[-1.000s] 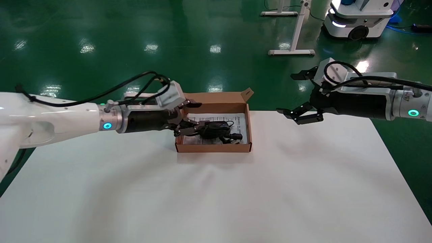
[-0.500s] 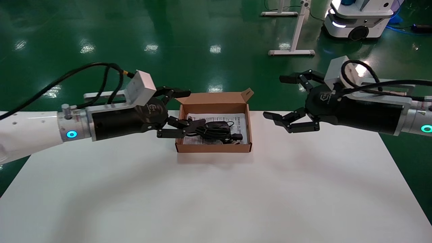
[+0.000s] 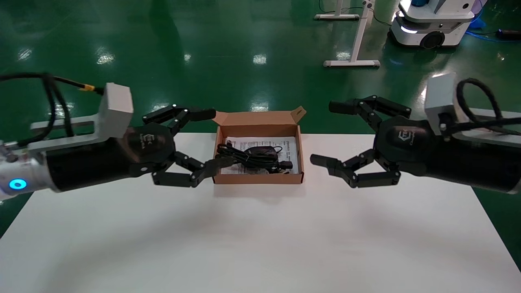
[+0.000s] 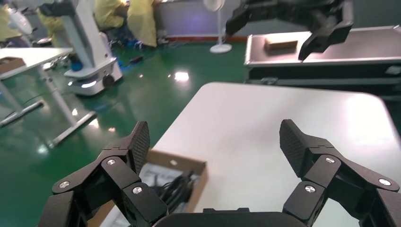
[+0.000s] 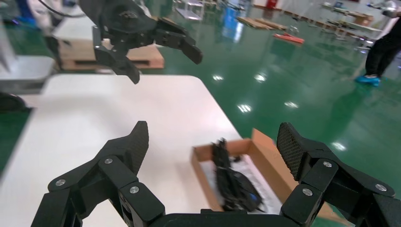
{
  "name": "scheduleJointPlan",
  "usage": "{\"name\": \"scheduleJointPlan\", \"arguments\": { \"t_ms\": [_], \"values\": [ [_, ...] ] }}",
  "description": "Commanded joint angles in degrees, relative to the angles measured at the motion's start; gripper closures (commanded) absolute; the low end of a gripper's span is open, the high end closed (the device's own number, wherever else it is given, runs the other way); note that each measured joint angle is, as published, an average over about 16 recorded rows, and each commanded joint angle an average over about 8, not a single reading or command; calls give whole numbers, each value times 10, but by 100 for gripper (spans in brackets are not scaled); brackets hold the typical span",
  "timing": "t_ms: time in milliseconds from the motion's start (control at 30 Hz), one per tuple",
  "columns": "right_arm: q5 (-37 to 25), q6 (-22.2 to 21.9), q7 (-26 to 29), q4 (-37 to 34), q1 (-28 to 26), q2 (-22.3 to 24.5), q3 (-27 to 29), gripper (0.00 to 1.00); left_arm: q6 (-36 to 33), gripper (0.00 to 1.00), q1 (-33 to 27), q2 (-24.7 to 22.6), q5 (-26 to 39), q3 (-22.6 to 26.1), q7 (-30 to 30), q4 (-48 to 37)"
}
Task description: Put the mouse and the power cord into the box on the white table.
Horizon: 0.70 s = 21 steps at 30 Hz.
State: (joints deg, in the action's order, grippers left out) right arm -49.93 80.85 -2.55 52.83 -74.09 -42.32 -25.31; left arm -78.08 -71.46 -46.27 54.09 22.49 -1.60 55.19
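Note:
The brown cardboard box stands at the far middle of the white table, flap lid upright. Inside it lie the black mouse and the coiled power cord, its plug toward the box's right end. My left gripper hovers open just left of the box, holding nothing. The right gripper is open and empty, a short way right of the box. The left wrist view catches the box and cord beyond the left gripper. In the right wrist view the right gripper frames the box, cord and mouse.
Green floor lies beyond the table's far edge. A white mobile robot and a white stand are on the floor at the far right. The table's right edge runs under my right arm.
My left gripper has drawn back out of the box to its left, leaving mouse and cord inside. The right gripper has swung in and come higher and nearer. Both are open.

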Motion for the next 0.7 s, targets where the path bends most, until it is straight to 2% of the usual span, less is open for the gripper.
{"name": "scheduleJointPlan", "arguments": {
  "t_ms": [33, 433, 700],
  "values": [
    [9, 6, 15, 24, 15, 8, 11, 0, -9, 0, 12, 14, -15, -8, -11, 23],
    [65, 39, 107, 166, 100, 59, 75, 0, -64, 0, 83, 95, -103, -55, -77, 155],
    [88, 53, 140, 224, 135, 79, 100, 0, -80, 0, 104, 118, -129, -68, -92, 198]
  ]
}}
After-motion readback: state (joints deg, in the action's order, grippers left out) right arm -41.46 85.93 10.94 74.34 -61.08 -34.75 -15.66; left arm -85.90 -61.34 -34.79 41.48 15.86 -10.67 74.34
